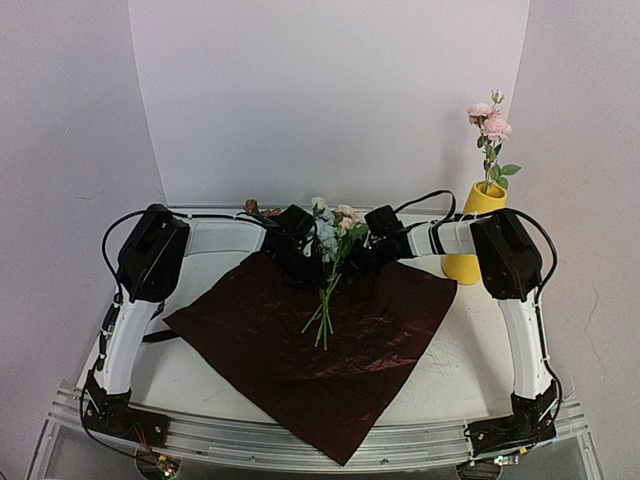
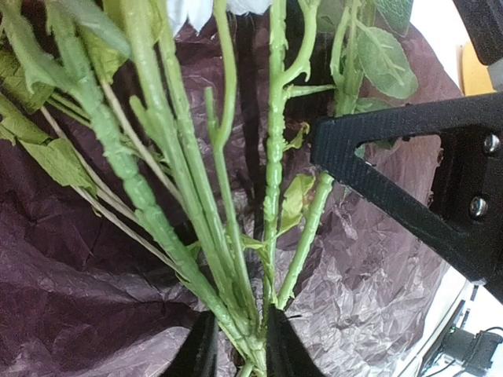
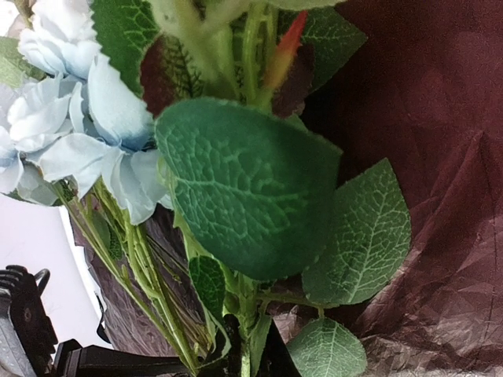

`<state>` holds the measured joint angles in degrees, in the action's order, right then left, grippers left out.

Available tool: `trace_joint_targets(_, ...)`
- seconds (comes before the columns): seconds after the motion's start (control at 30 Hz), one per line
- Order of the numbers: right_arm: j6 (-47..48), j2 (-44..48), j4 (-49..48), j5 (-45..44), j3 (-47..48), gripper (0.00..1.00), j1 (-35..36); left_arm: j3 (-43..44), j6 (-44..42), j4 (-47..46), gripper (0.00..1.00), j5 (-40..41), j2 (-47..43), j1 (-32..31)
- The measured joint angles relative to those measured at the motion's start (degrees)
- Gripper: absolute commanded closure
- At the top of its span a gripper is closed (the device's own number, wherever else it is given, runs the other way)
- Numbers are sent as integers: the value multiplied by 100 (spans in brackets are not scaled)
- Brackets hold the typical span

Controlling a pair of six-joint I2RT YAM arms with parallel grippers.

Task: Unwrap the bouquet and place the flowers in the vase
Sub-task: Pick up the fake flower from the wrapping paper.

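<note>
Fingertips (image 2: 203, 353) of my left gripper (image 2: 238, 353) sit pinched narrow at the bottom edge of the left wrist view. They clamp the gathered lower stems of the flowers (image 1: 335, 228), a loose bunch of small cream-white and pale blue-white fabric blooms on thin green plastic stems. My right gripper (image 3: 251, 363) is closed tight on 1 leafy stem at the bottom of its own view, nearer the blooms.

From above, the bunch sits at the centre of the frame between my 2 grippers, over the dark red crinkled wrapping sheet (image 1: 330, 380) spread flat on the white table (image 1: 450, 370). I cannot tell if the cut ends touch the sheet.

I judge the bunch light and springy. Its stems are stiff enough to hold by, but thin, slick and apt to splay or slip out singly. The hold belongs low where they gather, not on the soft heads.

The bunch's long axis runs almost straight up and down the frame, heads toward the upper edge and cut ends toward the lower, drifting slightly left.

At the right, the tall mustard-yellow matte vase (image 1: 484, 197) stands well apart with 1 pink sprig (image 1: 490, 125) in it.
</note>
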<state>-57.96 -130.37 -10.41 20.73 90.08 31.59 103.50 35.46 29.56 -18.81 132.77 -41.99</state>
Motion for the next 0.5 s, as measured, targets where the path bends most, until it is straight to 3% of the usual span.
trace_joint_targets(0.5, 198, 870, 291, -385, -388, 100, 7, -157, -254, 31, 88, 266, -373, 20)
